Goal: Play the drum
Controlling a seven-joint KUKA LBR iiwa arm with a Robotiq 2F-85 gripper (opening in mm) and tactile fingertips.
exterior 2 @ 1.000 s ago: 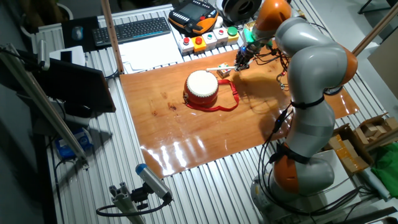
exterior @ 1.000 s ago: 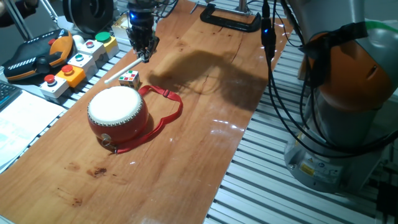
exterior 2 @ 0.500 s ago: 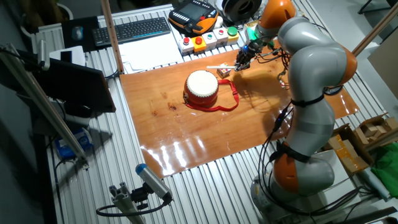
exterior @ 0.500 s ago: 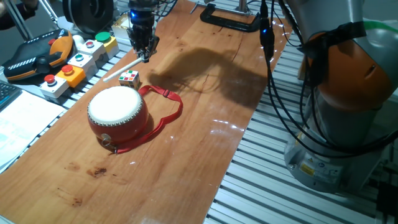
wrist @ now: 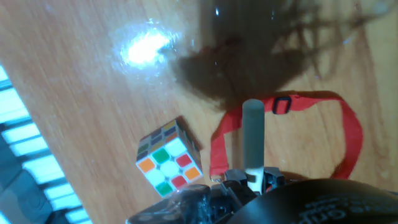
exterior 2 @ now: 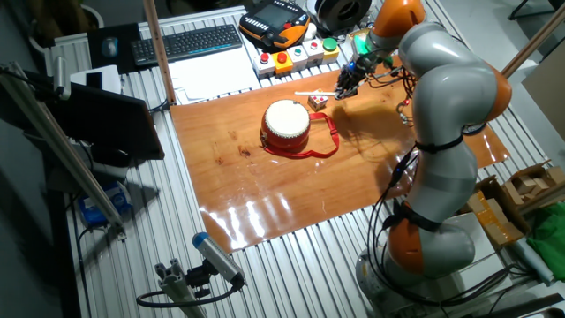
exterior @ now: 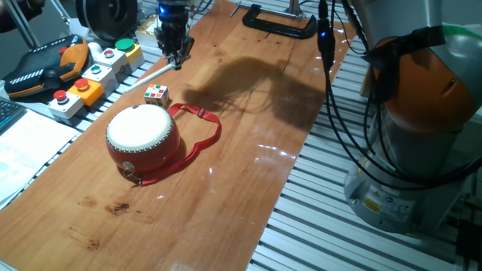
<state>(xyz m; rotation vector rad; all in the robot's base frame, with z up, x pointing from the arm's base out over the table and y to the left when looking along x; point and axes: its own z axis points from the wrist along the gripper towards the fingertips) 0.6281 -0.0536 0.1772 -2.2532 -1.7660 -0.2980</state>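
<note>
The drum (exterior: 141, 135) is squat and red with a cream-white skin head. It stands on the wooden board, and its red strap (exterior: 203, 129) loops out to the right. It also shows in the other fixed view (exterior 2: 287, 125). My gripper (exterior: 175, 62) hangs behind the drum near the button box and is shut on a thin white stick (exterior: 154, 74) that slants down to the left, clear of the drum. The hand view shows the stick (wrist: 253, 137) held in my gripper (wrist: 252, 180), pointing over the strap (wrist: 311, 99); the drum body is out of that view.
A small colour cube (exterior: 157, 94) lies between the drum and the stick and also shows in the hand view (wrist: 169, 158). A button box (exterior: 94, 71) and a teach pendant (exterior: 45, 64) stand left of the board. A black clamp (exterior: 279, 22) grips the far edge.
My gripper has risen a little and moved back from the drum with the stick; the stick's tip is now farther from the cube. The drum and the cube have not moved.
</note>
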